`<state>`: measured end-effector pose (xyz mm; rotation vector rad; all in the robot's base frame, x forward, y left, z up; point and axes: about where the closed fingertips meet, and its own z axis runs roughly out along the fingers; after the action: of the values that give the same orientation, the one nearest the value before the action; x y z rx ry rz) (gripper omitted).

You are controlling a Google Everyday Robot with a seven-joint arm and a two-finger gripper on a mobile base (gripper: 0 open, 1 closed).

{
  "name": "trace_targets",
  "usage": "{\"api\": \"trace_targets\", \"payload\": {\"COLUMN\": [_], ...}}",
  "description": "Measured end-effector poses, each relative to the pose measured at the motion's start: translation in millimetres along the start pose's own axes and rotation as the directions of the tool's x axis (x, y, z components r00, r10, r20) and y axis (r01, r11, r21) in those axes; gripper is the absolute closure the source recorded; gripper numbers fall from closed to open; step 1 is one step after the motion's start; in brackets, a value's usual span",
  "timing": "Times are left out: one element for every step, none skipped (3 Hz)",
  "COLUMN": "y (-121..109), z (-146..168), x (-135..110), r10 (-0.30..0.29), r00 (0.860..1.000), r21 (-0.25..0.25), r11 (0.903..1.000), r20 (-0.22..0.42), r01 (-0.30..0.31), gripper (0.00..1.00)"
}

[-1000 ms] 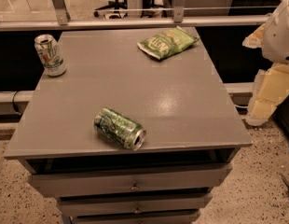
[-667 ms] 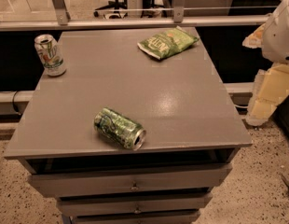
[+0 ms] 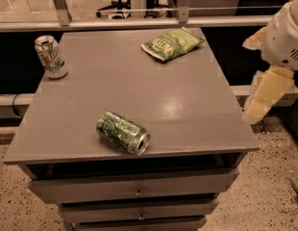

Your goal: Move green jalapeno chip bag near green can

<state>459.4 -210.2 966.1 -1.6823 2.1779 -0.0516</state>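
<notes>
The green jalapeno chip bag lies flat on the far part of the grey table top, near the back edge and right of centre, with its white lettering facing up. Nothing touches it.

The green can lies on its side near the front edge, left of centre, with one silver end turned toward the front right. It is well apart from the bag, and bare table surface lies between the two.

A white-and-silver can stands upright at the far left corner of the table top, well apart from both other items.

The gripper hangs at the right side of the view, beyond the right edge of the table and apart from it, below the white arm body. It holds nothing that can be seen; whether it is released or clenched cannot be told from this view.

Drawers sit under the table top. A metal rail runs behind the table, over a speckled floor
</notes>
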Motion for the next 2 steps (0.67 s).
{"api": "trace_targets", "payload": {"y": [-63, -116], "z": [47, 73], "x": [-30, -56], "r10": [0.017, 0.016], "r00": [0.989, 0.965], "r21": [0.06, 0.135], "r11": [0.9979, 0.9895], "r20": [0.149, 0.26], "r01": [-0.026, -0.053], "gripper": [0.0, 0.0]}}
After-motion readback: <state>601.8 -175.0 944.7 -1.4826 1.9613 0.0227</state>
